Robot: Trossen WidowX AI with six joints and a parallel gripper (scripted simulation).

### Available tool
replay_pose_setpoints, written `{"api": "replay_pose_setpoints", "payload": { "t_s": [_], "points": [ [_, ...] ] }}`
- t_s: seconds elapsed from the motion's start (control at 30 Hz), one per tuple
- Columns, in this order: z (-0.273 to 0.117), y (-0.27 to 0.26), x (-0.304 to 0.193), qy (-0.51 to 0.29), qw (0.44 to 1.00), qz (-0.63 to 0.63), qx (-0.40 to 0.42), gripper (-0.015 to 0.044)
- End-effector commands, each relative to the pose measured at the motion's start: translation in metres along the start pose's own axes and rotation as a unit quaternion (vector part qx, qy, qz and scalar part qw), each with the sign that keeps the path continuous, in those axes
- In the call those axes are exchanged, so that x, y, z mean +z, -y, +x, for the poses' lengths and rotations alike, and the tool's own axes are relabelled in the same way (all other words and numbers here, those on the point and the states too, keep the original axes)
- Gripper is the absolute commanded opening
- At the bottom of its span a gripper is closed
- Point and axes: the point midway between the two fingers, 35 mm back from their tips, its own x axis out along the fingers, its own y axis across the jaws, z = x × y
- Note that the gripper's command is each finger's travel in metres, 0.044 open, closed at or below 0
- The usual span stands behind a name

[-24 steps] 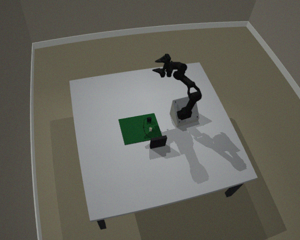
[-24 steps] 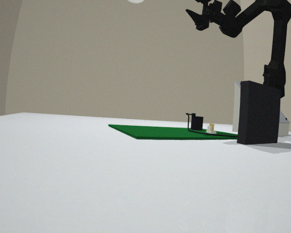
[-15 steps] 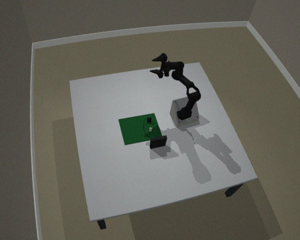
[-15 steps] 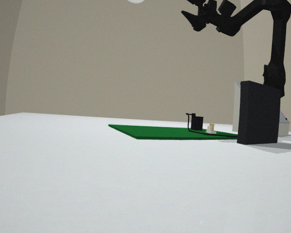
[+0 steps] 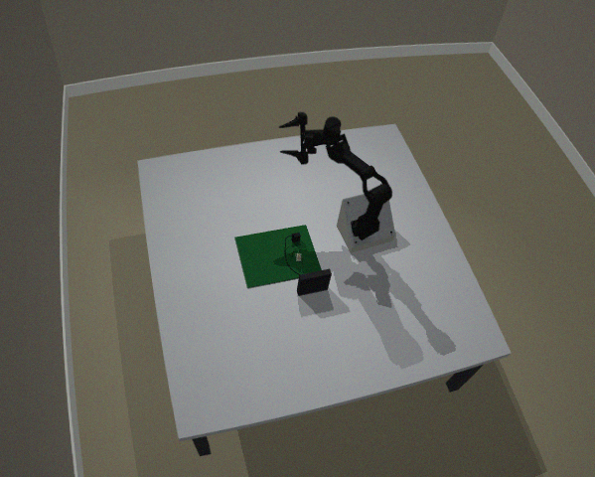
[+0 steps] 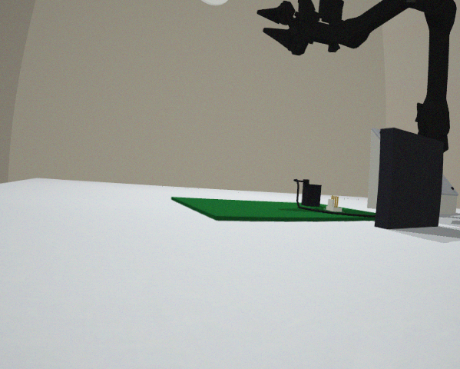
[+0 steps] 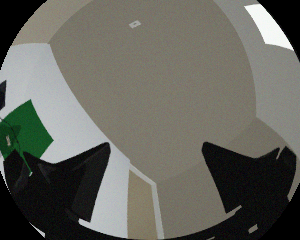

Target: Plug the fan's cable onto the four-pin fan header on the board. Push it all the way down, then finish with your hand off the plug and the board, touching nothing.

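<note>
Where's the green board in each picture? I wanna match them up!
Top: the green board is just left of centre.
Exterior: middle height, centre to right.
Wrist: far left, partly behind a finger.
Shared landmark: the dark upright fan.
</note>
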Motion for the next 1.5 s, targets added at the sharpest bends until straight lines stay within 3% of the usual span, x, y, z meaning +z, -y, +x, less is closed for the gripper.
{"api": "replay_pose_setpoints", "payload": {
  "t_s": [0.0, 0.6, 1.33, 1.47],
  "points": [
    [0.043, -0.058, -0.023, -0.128, 0.981, 0.130, 0.071, 0.0440],
    [0.042, -0.172, -0.040, -0.338, 0.883, 0.252, 0.205, 0.0440],
    [-0.035, -0.283, 0.001, -0.572, 0.666, 0.281, 0.388, 0.0440],
    [-0.036, -0.284, 0.002, -0.574, 0.663, 0.281, 0.390, 0.0440]
  ]
}}
